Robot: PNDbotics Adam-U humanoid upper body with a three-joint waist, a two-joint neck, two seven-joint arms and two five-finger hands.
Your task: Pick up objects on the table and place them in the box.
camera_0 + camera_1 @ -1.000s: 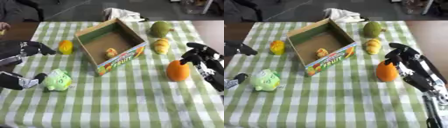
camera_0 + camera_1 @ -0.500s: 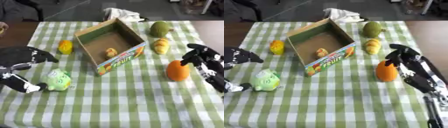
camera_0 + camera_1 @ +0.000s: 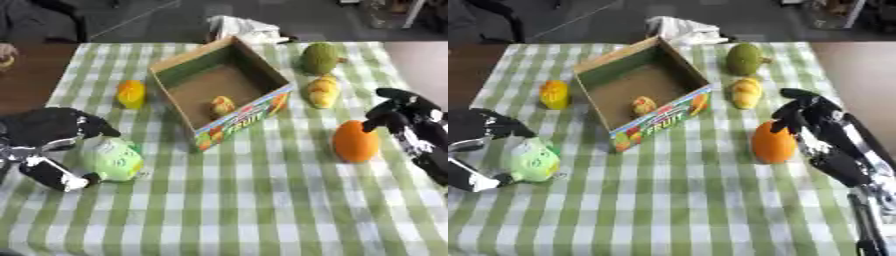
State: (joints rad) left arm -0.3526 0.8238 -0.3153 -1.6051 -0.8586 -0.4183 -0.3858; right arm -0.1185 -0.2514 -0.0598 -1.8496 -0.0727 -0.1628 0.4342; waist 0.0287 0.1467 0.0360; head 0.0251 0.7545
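The left hand (image 3: pixel 54 145) curls around the light green fruit (image 3: pixel 112 158) on the checked tabletop (image 3: pixel 262 210), left of the box (image 3: pixel 223 92), which holds one small yellow piece (image 3: pixel 222 105). The right hand (image 3: pixel 820 127) rests beside the orange fruit (image 3: pixel 773 142), fingers bent, gripping nothing.

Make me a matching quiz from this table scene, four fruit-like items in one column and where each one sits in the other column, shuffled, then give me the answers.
1. light green item
2. orange fruit
3. dark green fruit
4. small yellow piece

A. inside the box
B. far side of the table, right of the box
C. between the left hand's fingers
D. beside the right hand

Pairs: 1-C, 2-D, 3-B, 4-A
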